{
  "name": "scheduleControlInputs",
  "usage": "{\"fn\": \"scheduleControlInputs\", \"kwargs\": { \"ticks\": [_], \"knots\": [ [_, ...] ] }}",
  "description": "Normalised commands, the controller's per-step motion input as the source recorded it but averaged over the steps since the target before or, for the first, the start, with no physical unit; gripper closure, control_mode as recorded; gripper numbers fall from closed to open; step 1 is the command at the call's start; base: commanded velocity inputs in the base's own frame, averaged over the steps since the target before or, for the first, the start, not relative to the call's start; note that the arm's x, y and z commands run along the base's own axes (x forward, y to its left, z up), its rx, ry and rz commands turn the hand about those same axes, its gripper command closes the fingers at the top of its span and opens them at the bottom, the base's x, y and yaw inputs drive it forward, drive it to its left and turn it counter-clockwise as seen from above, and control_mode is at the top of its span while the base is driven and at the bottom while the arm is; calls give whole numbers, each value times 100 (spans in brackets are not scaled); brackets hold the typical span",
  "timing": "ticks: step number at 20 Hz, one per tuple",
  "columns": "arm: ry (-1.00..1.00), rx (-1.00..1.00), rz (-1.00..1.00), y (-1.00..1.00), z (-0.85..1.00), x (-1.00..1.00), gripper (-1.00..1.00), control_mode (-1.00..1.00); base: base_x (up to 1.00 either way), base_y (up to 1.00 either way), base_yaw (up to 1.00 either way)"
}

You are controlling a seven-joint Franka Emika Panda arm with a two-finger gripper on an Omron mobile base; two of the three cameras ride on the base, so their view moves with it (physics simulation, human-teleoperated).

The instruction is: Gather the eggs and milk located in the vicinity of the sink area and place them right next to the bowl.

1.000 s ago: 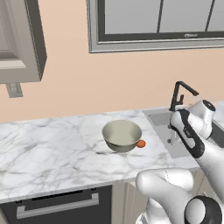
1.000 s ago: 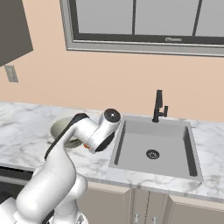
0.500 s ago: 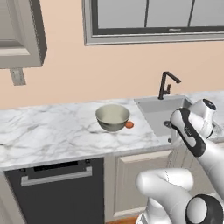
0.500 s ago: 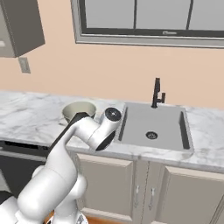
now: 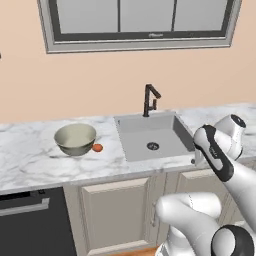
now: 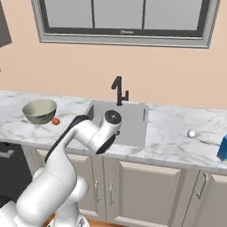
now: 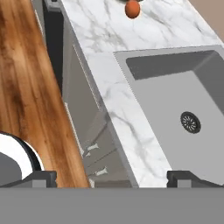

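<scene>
The grey-beige bowl [image 5: 75,138] stands on the marble counter left of the sink [image 5: 152,135], with the orange-brown egg [image 5: 97,148] right beside it. In the right base view the bowl [image 6: 40,111] and that egg [image 6: 55,121] sit at the left. Far right of the basin lie the white egg [image 6: 191,133] and the blue milk carton [image 6: 223,148], which the frame edge cuts. My gripper [image 7: 113,178] is open and empty, hovering over the counter's front edge by the sink [image 7: 183,100]. The orange-brown egg [image 7: 132,8] shows at the top of the hand view.
A slim black faucet [image 5: 150,100] rises behind the basin, under a window. Beige cabinet doors [image 6: 133,186] run below the counter, and a dark oven front [image 5: 25,225] stands at the left. Wooden floor [image 7: 26,87] lies below the counter edge.
The base has driven to the right, so the whole scene has slid left. The sink now sits mid-view, and the white egg and milk have come into view. The jaws stay open.
</scene>
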Motion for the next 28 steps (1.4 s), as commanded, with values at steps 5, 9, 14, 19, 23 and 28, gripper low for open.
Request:
{"fn": "scheduleControlInputs", "kwargs": {
  "ticks": [5, 9, 14, 19, 23, 28],
  "knots": [
    [0, 0, 0, 0, 0, 0, -100, 100, 0, -97, 0],
    [0, 0, 0, 0, 0, 0, -100, 100, 3, -51, 0],
    [0, 0, 0, 0, 0, 0, -100, 100, 24, -50, 0],
    [0, 0, 0, 0, 0, 0, -100, 100, 49, -43, 0],
    [0, 0, 0, 0, 0, 0, -100, 100, 65, -22, 0],
    [0, 0, 0, 0, 0, 0, -100, 100, 74, -4, 0]
  ]
}}
